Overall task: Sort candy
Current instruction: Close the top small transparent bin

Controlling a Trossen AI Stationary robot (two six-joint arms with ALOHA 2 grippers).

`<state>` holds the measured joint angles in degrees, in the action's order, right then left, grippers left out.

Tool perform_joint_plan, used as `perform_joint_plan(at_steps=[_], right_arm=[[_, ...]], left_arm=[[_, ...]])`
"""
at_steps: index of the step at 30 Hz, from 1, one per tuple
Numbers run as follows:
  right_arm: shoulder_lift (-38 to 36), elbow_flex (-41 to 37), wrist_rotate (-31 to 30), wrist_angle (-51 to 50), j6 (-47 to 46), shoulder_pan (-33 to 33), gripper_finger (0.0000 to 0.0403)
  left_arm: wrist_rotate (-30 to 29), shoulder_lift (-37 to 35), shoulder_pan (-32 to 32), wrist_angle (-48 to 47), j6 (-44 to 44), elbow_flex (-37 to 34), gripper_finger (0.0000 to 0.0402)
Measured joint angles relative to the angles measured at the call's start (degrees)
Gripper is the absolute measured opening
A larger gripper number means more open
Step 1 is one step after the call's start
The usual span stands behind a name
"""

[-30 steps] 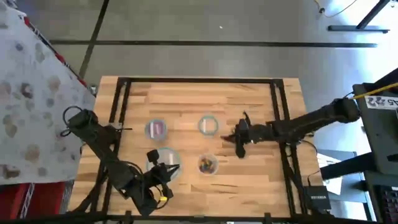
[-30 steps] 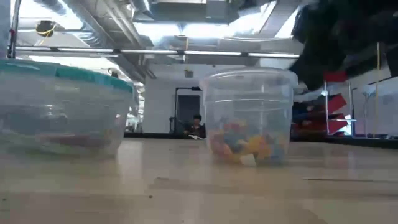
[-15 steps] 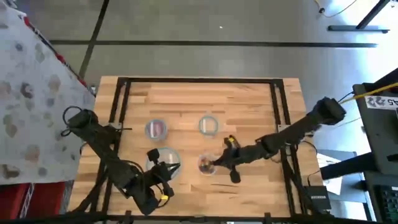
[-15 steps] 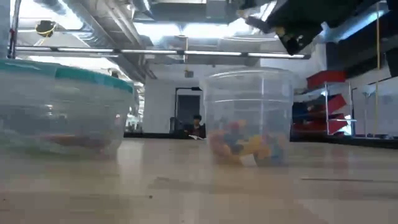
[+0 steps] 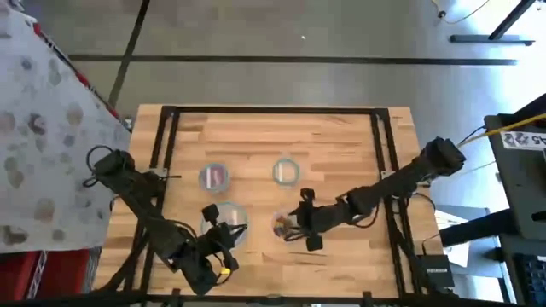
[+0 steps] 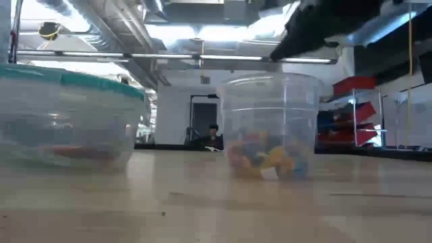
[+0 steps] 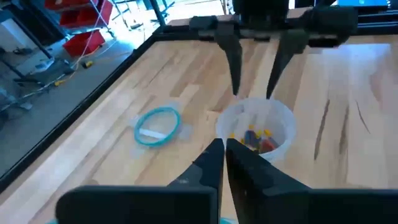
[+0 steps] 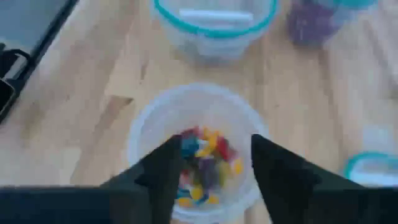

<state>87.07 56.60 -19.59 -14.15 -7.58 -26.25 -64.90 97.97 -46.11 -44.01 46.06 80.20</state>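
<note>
While its fingers are spread wide, the right claw (image 5: 294, 226) is held over the candy (image 8: 202, 165) cup (image 8: 146, 124). Nothing is gripped. The left claw (image 7: 225, 146) is kept shut nearby.

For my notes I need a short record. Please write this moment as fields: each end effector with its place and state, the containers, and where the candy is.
right end effector: open, fingers pointing down over the clear cup's mouth
left end effector: shut, empty, at the near table edge beside a teal-rimmed bowl
clear cup: upright, holds mixed coloured candy
teal-rimmed bowl with purple candy: far left of the group
teal-rimmed bowl with one pale piece: behind the cup
table: wooden
</note>
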Motion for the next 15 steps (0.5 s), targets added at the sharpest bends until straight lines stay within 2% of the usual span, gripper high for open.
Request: perform_joint_plan(at_steps=[4, 6, 8, 10, 12, 15], right_arm=[[-2.51, 0.06, -10.62, -7.03, 6.19, 0.65, 0.0213], [-3.1, -1.23, -11.69, -9.9, 9.94, 2.3, 0.0213], [-3.13, -3.48, -9.83, -10.92, 12.88, 4.85, 0.0214], [-2.84, -6.45, -5.43, -8.91, 15.61, 8.0, 0.0214], [-2.5, -10.17, -2.03, -4.85, 18.29, 11.47, 0.0214], [-2.49, -15.97, -0.5, 4.62, 22.74, 16.37, 0.0214]], left_arm=[[0.0, 0.0, 0.0, 0.07, 0.0, 0.0, 0.0003], [0.71, 0.0, 0.0, 0.07, 0.0, 0.0, 0.0003], [2.52, 0.0, 0.0, 0.11, -0.25, 0.0, 0.0003], [4.39, 0.02, 0.0, 0.11, -1.08, 0.0, 0.0003], [5.48, 0.0, 0.0, 0.11, -1.29, 0.0, 0.0003], [5.88, 0.01, 0.0, 0.12, -1.75, 0.0, 0.0003]])
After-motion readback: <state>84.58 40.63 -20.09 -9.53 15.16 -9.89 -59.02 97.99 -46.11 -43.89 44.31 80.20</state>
